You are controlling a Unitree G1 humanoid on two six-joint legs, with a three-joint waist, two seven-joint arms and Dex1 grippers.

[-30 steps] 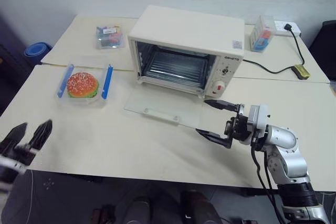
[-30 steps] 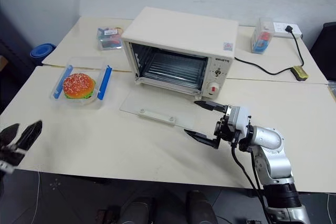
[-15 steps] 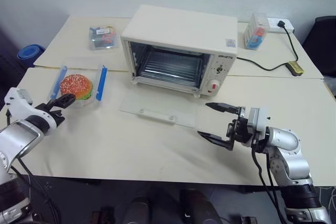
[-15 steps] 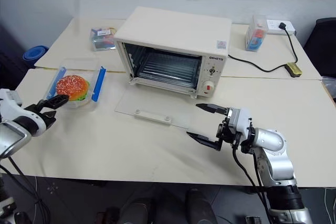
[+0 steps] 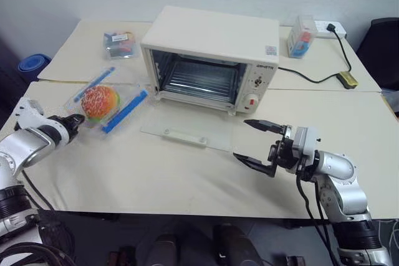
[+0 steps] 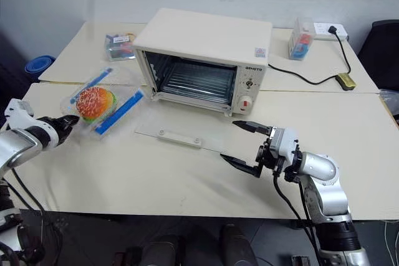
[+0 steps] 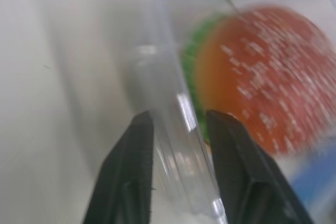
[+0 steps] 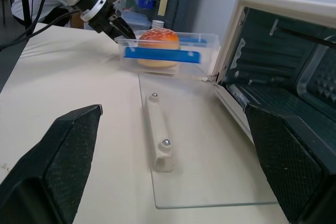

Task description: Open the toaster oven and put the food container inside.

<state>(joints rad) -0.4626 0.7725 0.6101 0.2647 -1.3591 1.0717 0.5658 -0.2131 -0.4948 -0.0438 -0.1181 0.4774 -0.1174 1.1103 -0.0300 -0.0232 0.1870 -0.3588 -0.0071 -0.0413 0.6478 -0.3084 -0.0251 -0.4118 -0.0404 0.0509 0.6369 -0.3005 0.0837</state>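
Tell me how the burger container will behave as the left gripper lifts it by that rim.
The food container, held at one thin clear wall by the left gripper, will probably flex and sag away from the grip. The loose burger may slide. The plastic looks glossy, so it could slip.

In the left wrist view, the food container [image 7: 173, 129] and its burger [image 7: 257, 77] are smeared by blur and cut off by the picture's edges. Small boxes near the tabletop's far edge [image 5: 120, 43] [image 5: 300, 35] hold contents too small to identify.
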